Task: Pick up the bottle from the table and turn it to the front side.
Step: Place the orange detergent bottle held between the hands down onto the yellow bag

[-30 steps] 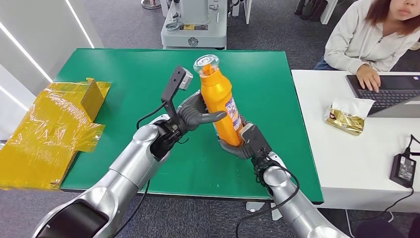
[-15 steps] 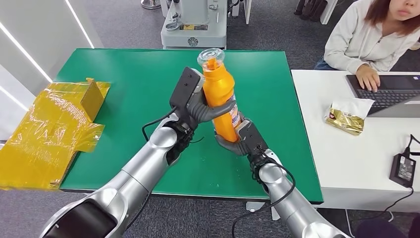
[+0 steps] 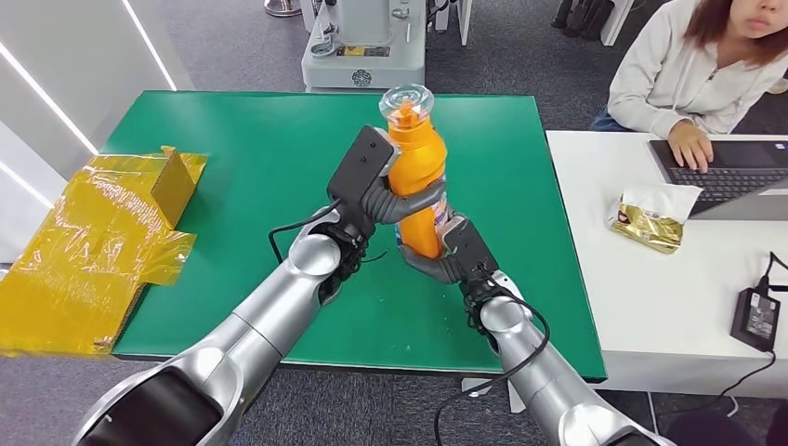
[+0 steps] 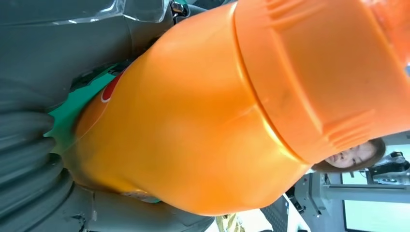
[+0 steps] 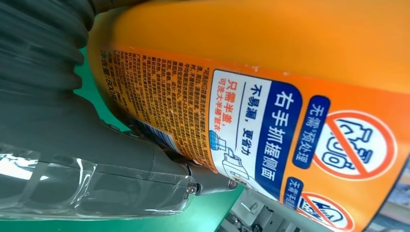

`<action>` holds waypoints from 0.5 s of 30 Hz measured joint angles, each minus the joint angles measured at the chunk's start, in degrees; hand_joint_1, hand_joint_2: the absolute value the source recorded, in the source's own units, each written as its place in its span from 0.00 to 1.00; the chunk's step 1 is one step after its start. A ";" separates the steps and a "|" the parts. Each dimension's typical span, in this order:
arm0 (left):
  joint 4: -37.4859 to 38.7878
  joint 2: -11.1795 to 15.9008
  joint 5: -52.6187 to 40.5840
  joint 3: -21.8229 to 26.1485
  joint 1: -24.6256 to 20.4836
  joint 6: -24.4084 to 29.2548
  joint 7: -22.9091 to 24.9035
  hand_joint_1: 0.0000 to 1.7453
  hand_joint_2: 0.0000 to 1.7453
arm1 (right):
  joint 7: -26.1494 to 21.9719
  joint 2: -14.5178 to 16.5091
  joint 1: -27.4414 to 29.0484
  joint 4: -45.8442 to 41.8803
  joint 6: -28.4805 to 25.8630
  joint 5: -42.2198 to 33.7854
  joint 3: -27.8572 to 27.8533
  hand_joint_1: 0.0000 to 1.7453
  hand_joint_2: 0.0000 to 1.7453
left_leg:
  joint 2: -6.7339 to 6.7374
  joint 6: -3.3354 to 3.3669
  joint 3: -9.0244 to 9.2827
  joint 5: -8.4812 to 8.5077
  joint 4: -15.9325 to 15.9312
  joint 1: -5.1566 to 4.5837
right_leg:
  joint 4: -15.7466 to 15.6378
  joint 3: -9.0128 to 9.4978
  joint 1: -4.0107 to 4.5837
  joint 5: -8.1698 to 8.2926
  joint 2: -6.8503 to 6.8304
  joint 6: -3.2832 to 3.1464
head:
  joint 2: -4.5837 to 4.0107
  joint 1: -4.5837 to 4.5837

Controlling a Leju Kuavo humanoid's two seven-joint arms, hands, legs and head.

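An orange bottle (image 3: 417, 177) with a clear cap is held upright above the green table (image 3: 232, 149). My left hand (image 3: 390, 200) wraps its fingers around the bottle's middle. My right hand (image 3: 437, 260) grips the bottle's lower end from below. The left wrist view has the bottle's plain orange body (image 4: 203, 125) close up. The right wrist view has its printed label (image 5: 270, 125) with blue and white text, and my right hand (image 5: 72, 121) against it.
A cardboard box covered in yellow tape (image 3: 102, 242) lies at the table's left edge. A white table (image 3: 650, 297) on the right carries a gold packet (image 3: 650, 223), a laptop (image 3: 725, 177) and a black adapter (image 3: 760, 318). A person (image 3: 688, 74) sits there. A grey machine (image 3: 364, 46) stands behind.
My left hand has closed around the bottle's middle. Bottle and both hands have moved up and away from me.
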 joint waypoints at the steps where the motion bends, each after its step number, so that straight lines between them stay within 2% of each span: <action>1: 0.00 0.06 0.19 0.00 -0.04 -0.24 -0.13 1.00 1.00 | -0.20 0.01 -0.03 0.10 -0.05 -0.03 -0.05 0.43 1.00 | 0.00 0.00 0.00 0.00 0.00 0.00 | 0.00 0.00 0.00 0.00 0.00 0.00 | 0.00 0.00; 2: -0.01 0.17 0.49 0.00 -0.12 -0.77 -0.30 1.00 1.00 | -0.44 0.02 -0.02 0.19 -0.13 -0.13 -0.20 0.18 1.00 | 0.00 0.00 0.00 0.00 0.00 0.00 | -0.01 0.00 0.00 0.00 0.00 0.00 | 0.00 0.00; 3: -0.02 0.33 0.77 0.00 -0.25 -1.58 -0.55 1.00 1.00 | -0.69 0.02 0.09 0.25 -0.21 -0.25 -0.45 0.00 1.00 | 0.00 0.00 0.00 0.00 0.00 0.00 | -0.01 0.00 0.00 0.00 0.00 0.00 | 0.00 0.00; 6: -0.22 1.03 -0.32 0.00 -1.13 -3.73 -1.97 1.00 1.00 | -1.23 -0.14 1.34 -0.03 -0.21 -0.51 -1.90 0.00 1.00 | -0.02 0.00 -0.01 0.00 0.01 0.00 | -0.01 0.00 0.00 0.00 -0.04 0.00 | 0.00 0.00; 8: -0.57 1.61 -4.58 -0.17 -2.33 -1.70 -3.07 1.00 1.00 | -1.09 -0.59 2.93 -0.96 0.13 -0.52 -3.18 0.00 1.00 | -0.04 0.00 -0.02 0.00 0.01 0.00 | -0.01 0.00 0.00 0.00 -0.06 0.00 | 0.00 0.01; 11: -1.54 2.83 -18.43 -1.44 -4.92 7.94 -2.87 1.00 1.00 | 0.30 -1.95 6.12 -4.16 0.71 -0.68 -5.33 0.00 1.00 | -0.04 0.00 -0.02 0.00 0.02 0.00 | -0.01 0.00 0.00 0.00 -0.07 0.00 | 0.00 -0.01; 13: -2.40 3.77 -29.85 -2.74 -6.80 14.31 -1.06 1.00 1.00 | 1.35 -3.05 8.86 -7.35 1.18 -1.09 -6.85 0.00 1.00 | -0.11 0.00 -0.03 0.00 0.02 0.00 | -0.01 0.01 0.00 0.00 -0.13 0.01 | 0.00 0.00; 15: -2.81 4.68 -38.96 -3.66 -8.44 18.48 1.11 1.00 1.00 | 1.87 -4.03 11.52 -10.51 1.90 -1.45 -8.09 0.00 1.00 | -0.11 0.01 -0.04 -0.01 0.01 0.00 | -0.01 0.01 0.00 -0.01 -0.13 0.01 | 0.00 0.01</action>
